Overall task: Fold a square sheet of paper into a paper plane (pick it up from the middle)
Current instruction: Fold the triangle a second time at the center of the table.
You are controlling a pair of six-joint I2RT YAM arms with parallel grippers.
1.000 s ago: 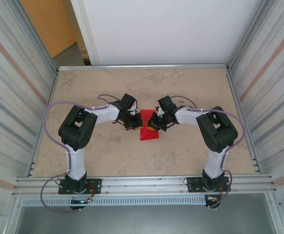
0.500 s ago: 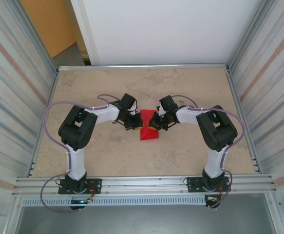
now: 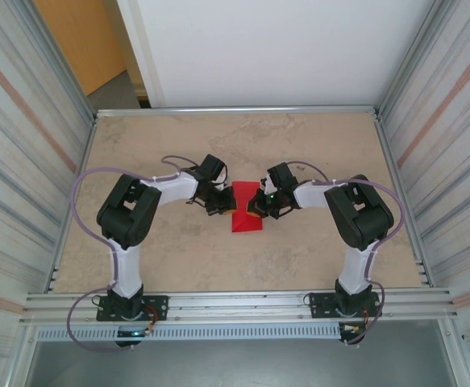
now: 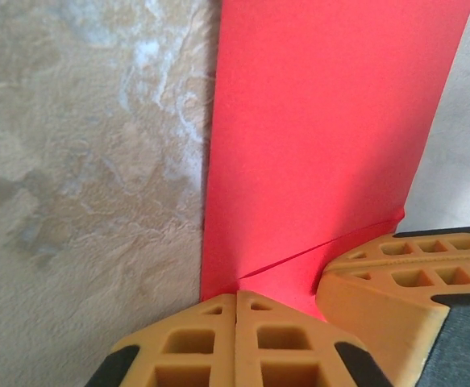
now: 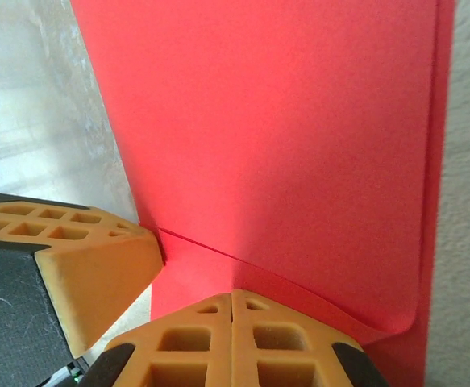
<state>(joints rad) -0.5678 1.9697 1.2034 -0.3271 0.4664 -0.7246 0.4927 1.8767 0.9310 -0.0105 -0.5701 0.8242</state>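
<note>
Paper sheet (image 3: 246, 219), red, part-folded, flat on table (image 3: 178, 258). Left gripper (image 4: 235, 301), jaws together, tips pressing sheet's left edge; right gripper (image 5: 232, 298), likewise together, on sheet's right edge. Both probably pin the flap to set its crease.

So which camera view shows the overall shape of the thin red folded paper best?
The top external view: the thin red folded paper appears nearly whole, outline included. The left wrist view gives one close part with a crease; the right wrist view gives another, also creased.
</note>
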